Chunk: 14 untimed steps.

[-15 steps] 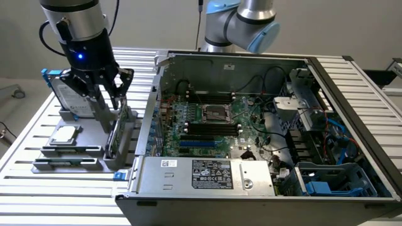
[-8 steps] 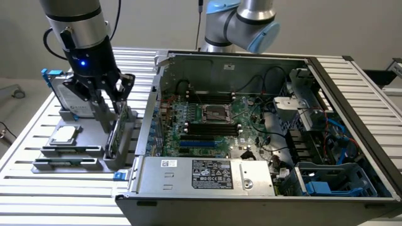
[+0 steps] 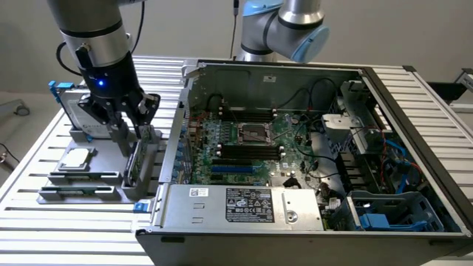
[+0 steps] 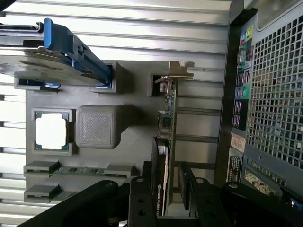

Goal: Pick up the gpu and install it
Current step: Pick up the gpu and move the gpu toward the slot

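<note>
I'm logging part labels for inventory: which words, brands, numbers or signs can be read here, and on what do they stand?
No text can be read for certain.
Power supply label: print and symbols, too small to read.
White sticker beside it: too small to read.
gpu: a pale mark on its cooler edge, too blurred to read.
Stickers on the computer case: blurred, unreadable.

**Things Around the Big Computer Box**

A metal worktop (image 3: 59, 227) made of slats holds an open computer case (image 3: 296, 246). Inside it lie a green board (image 3: 251, 147) and a silver power box (image 3: 244, 205). Beside the case sits a gray holder (image 4: 128, 153). A silver drive with a blue frame (image 3: 74, 108) leans in it, near a small square chip (image 3: 76, 158) and two memory sticks (image 3: 77, 192).
</note>
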Available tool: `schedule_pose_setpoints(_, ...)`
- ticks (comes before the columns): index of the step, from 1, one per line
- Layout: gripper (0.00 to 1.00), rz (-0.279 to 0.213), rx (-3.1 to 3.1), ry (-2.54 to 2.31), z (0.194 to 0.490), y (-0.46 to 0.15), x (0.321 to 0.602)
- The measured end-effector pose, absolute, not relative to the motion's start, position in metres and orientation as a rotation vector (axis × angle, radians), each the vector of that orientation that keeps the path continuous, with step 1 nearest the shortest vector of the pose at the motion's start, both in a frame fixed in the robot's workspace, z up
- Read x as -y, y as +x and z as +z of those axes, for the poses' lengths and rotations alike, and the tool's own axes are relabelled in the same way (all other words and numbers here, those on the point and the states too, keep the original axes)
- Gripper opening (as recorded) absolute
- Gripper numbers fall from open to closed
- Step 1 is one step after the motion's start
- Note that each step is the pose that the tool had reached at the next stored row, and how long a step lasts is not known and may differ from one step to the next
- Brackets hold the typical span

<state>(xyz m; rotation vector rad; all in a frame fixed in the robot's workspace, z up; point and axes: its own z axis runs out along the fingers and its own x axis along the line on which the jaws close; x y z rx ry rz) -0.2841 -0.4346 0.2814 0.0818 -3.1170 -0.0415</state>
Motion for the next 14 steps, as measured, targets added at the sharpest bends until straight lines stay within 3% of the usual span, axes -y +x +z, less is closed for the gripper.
schedule_pose_setpoints(14, 0.36, -0.042, 3.118, 0.042, 0.256, -0.284, 0.435)
